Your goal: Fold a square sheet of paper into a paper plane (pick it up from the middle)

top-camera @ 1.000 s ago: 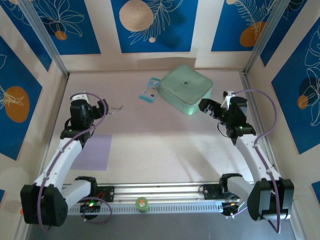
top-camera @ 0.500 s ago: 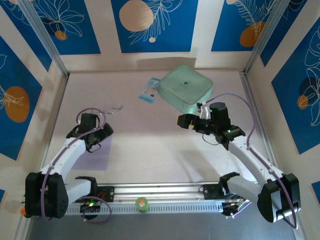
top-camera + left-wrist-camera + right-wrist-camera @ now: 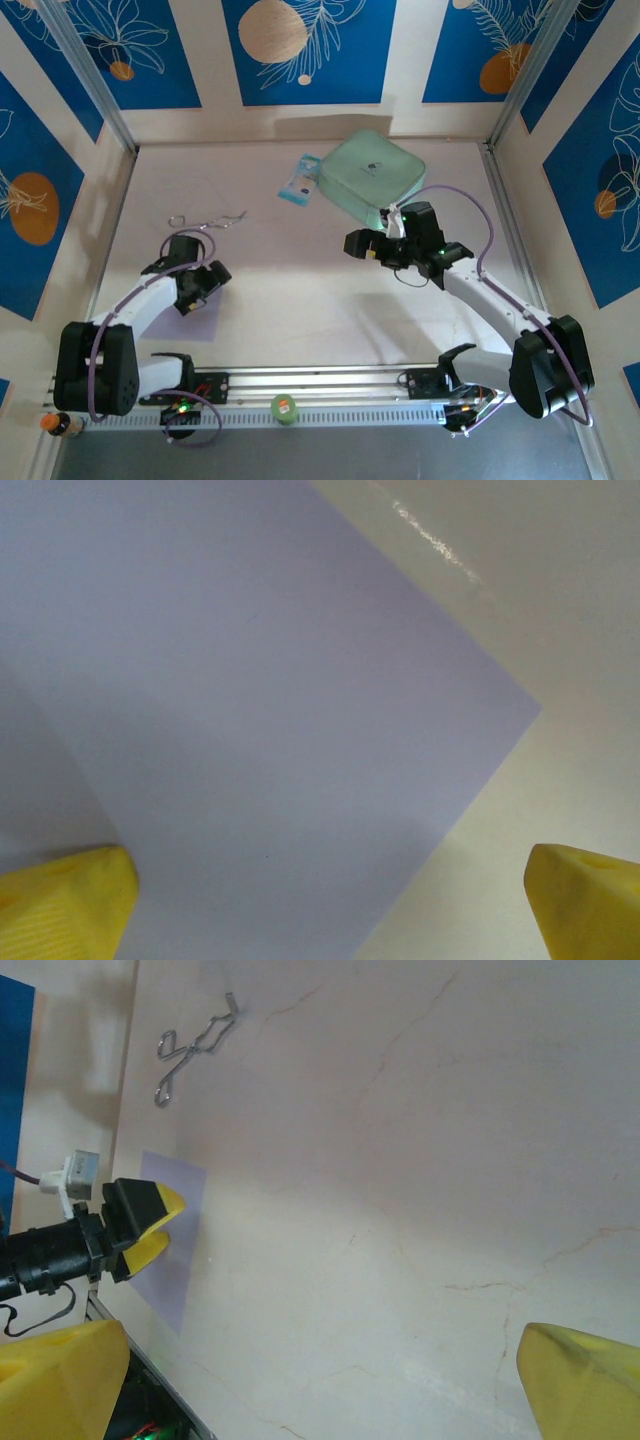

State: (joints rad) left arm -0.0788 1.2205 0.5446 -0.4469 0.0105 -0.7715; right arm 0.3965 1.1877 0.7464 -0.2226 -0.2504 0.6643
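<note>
Reaching for the first pick-up, by my reading. The square sheet of paper lies flat on the table at the near left, partly under the left arm. The left gripper hangs low over it.

- Wrist view: one yellow fingertip sits over the lavender, the other over bare table past the sheet's edge. The claw straddles an edge near a corner, not the middle.
- To do it well, I judge: shift inward until both fingertips frame paper, come down level, press lightly, then close slowly so the thin sheet buckles into a ridge to pinch. A fast close would likely skid it.
- Left claw: jaws fully apart and holding nothing. I cannot tell whether the tips touch the paper.
- Right gripper: jaws also spread wide and empty, above bare table near the mint-green case.
</note>
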